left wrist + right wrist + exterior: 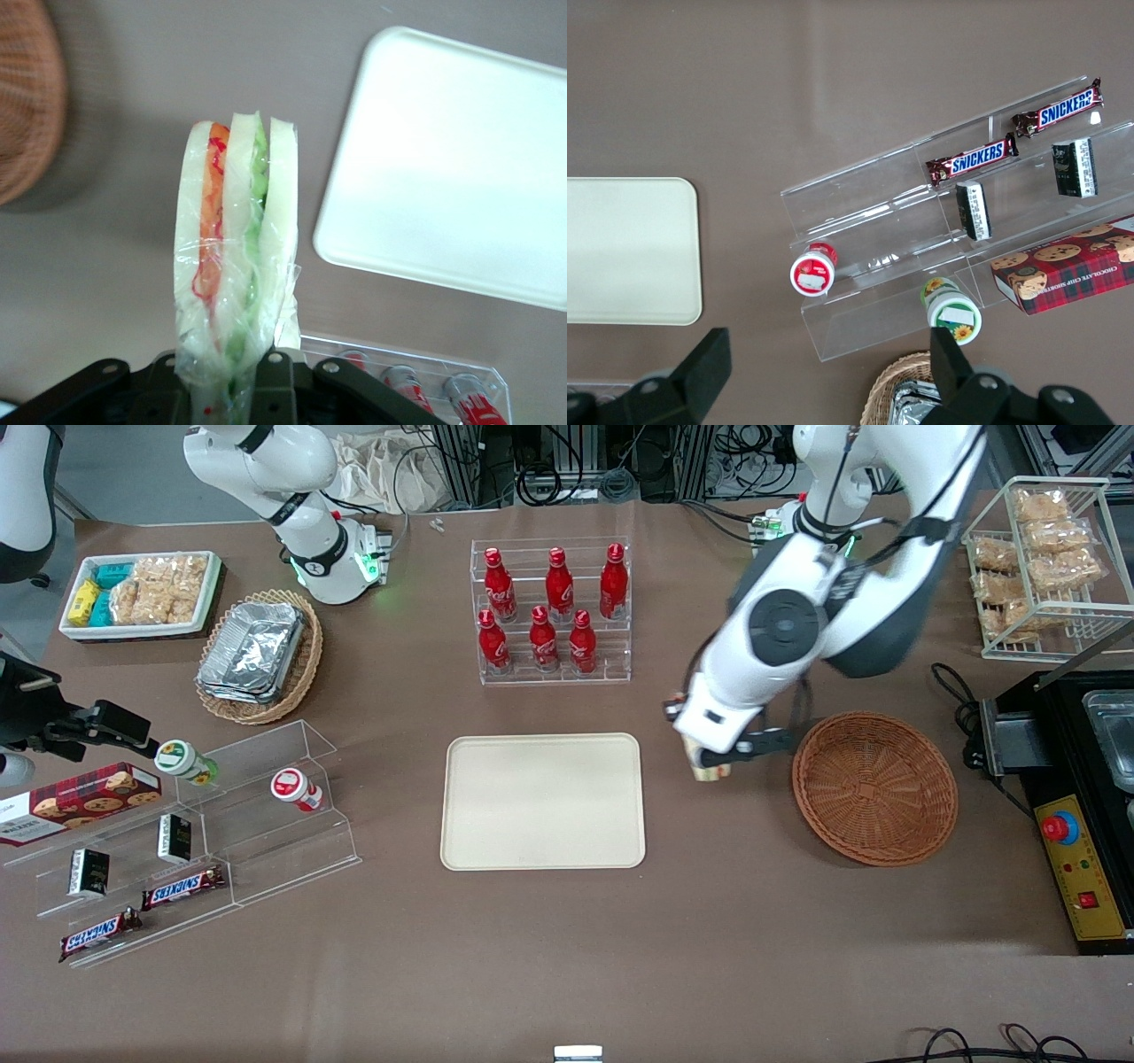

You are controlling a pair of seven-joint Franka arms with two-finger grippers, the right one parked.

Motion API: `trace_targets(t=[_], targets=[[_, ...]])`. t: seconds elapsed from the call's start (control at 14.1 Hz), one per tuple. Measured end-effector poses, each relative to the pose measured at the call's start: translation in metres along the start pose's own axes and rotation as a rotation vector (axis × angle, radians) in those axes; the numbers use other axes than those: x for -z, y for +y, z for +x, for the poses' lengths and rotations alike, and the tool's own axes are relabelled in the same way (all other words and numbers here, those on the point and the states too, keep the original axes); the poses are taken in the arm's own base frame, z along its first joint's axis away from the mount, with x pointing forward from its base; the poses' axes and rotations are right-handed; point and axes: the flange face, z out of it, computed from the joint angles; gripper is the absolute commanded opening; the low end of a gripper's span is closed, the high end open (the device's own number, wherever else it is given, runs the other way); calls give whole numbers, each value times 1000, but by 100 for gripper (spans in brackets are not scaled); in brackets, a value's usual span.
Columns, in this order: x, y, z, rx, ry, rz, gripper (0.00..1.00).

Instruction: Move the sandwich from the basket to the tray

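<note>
My left gripper (716, 766) is shut on the sandwich (711, 771), a plastic-wrapped wedge of pale bread with orange-red and green filling (235, 248). It holds the sandwich in the air over the bare table between the round reddish-brown basket (874, 787) and the cream-beige tray (543, 801). The basket holds nothing that I can see. The tray is bare. In the left wrist view the tray (452, 159) and the basket's edge (27, 97) lie on either side of the sandwich.
A clear rack of red bottles (551, 611) stands farther from the front camera than the tray. A tan oval basket with foil containers (260, 655), a white snack bin (142, 593) and a clear stepped shelf (204, 833) lie toward the parked arm's end. A black appliance (1076, 779) stands beside the round basket.
</note>
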Motion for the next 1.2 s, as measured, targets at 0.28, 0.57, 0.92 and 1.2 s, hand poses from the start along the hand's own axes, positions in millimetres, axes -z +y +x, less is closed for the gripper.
trace_targets(t=[0.28, 0.57, 0.92, 1.2], targets=[[-59, 53, -16, -143, 71, 26, 0], [-121, 87, -15, -200, 96, 9, 0], [-176, 103, 8, -195, 126, 65, 29], [-194, 102, 11, -197, 108, 75, 100]])
